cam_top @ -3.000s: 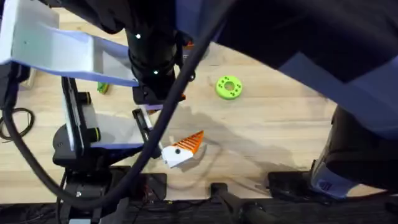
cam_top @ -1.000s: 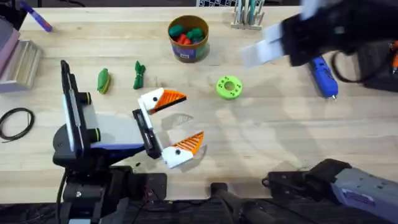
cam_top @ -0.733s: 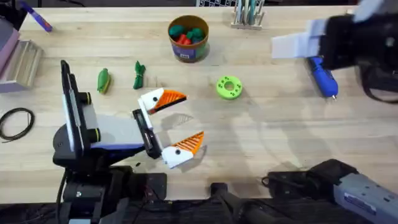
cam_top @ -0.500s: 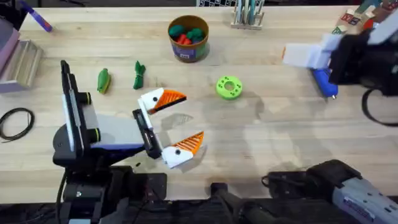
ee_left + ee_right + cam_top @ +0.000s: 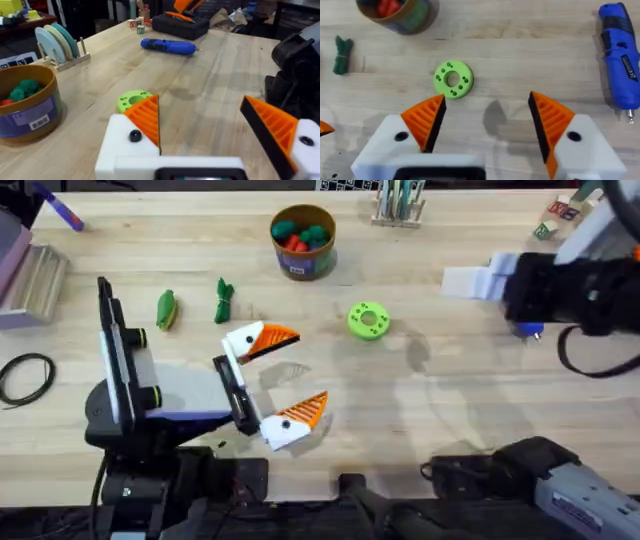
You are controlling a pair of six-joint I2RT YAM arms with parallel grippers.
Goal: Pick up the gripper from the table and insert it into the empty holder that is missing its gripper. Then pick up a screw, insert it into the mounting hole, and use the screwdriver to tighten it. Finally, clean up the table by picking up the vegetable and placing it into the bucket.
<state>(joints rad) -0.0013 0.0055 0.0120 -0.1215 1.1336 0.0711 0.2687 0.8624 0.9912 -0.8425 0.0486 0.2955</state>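
One bucket (image 5: 302,240), one screwdriver (image 5: 619,62), one green disc (image 5: 368,320), and two green vegetables (image 5: 166,310) (image 5: 223,300) lying loose toward the desk's left side.

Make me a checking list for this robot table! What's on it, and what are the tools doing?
Surface: light wooden table.
Job's things: screwdriver lying flat; bucket upright, toy vegetables inside; light green vegetable and dark green vegetable loose on the table.
Clutter: green disc, purple marker, plate rack.
Grippers: left tool open, holding nothing; right tool open, holding nothing.
Cables: black loop near the table's left edge.
Surroundings: black case beyond the screwdriver.
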